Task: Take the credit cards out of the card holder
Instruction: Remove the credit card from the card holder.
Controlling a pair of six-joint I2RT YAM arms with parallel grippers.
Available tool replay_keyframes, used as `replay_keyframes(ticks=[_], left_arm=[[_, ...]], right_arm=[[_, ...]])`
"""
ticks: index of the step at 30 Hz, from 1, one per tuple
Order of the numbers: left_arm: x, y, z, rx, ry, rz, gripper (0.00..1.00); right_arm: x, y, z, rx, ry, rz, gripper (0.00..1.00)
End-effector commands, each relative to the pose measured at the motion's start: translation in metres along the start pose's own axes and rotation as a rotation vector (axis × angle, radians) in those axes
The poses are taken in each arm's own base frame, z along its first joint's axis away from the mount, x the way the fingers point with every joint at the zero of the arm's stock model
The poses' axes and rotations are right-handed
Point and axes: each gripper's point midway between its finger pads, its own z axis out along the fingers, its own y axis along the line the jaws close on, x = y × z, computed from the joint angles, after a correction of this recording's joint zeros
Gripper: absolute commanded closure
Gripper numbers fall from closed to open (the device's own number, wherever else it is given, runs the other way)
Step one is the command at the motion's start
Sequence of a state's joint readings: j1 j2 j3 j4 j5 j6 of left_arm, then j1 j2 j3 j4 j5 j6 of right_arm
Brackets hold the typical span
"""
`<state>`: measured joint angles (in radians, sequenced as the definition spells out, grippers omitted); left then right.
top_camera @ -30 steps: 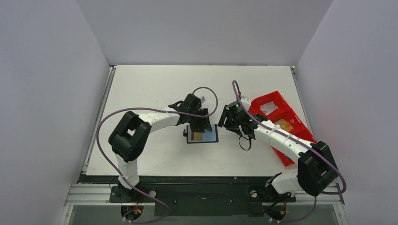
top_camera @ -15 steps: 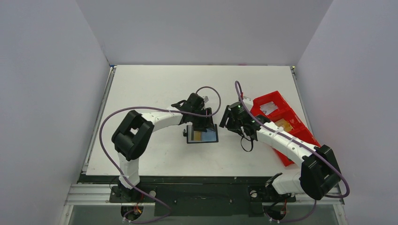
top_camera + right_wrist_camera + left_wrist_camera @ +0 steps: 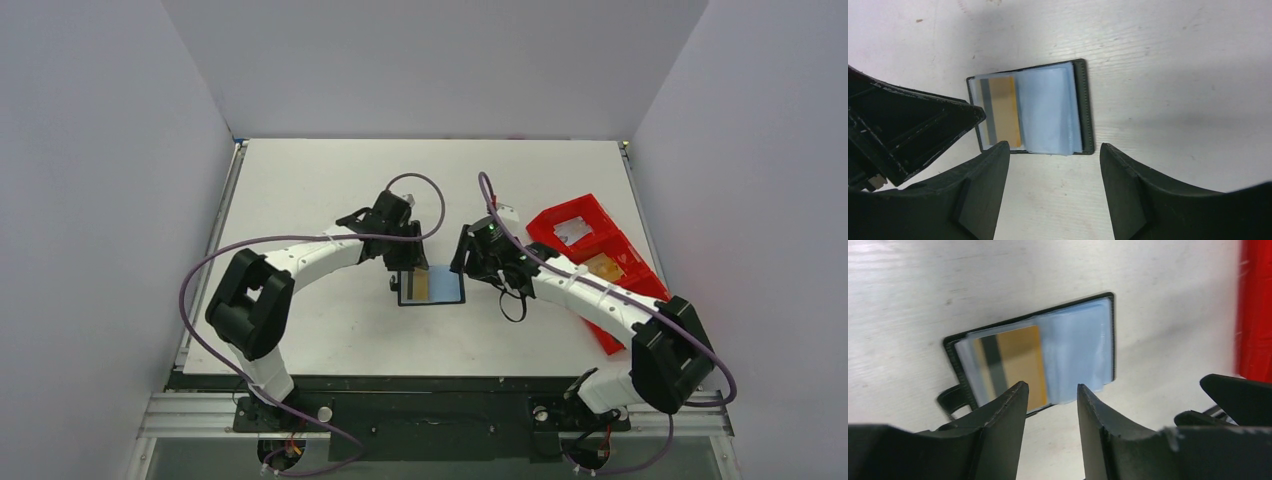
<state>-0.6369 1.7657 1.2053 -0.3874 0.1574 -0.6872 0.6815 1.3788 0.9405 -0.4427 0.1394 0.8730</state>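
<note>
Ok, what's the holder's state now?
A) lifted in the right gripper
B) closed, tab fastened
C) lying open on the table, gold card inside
C: the holder lies open and flat on the table with the gold card tucked inside; the left gripper and right gripper are open and empty.

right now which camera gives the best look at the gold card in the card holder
Right wrist: the gold card, dark stripe included, lies in plain view in the open card holder. Left wrist shows it blurrier, its lower edge behind the left gripper. Top external shows only a small gold patch.
</note>
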Motion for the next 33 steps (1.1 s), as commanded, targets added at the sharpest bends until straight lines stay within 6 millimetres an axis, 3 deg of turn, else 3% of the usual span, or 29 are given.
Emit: replay_keyframes(ticks=[1,7,19,33], left_arm=[[-0.002,0.031,-0.012,-0.078,-0.021,-0.004,0.65],[0.005,0.045,-0.007,-0.1,0.002,-0.011,0.8],[0.014,0.055,0.005,-0.12,0.035,-0.016,0.95],[0.02,0.064,0.014,-0.153,0.049,-0.026,1.0]], right_arm=[[-0.003,0.041,0.005,-0.099,0.002,0.004,0.38],[0.013,0.064,0.019,-0.171,0.067,0.025,0.41],[0.024,0.07,0.028,-0.189,0.112,0.031,0.43],[0.029,0.068,0.035,-0.178,0.131,0.027,0.45]])
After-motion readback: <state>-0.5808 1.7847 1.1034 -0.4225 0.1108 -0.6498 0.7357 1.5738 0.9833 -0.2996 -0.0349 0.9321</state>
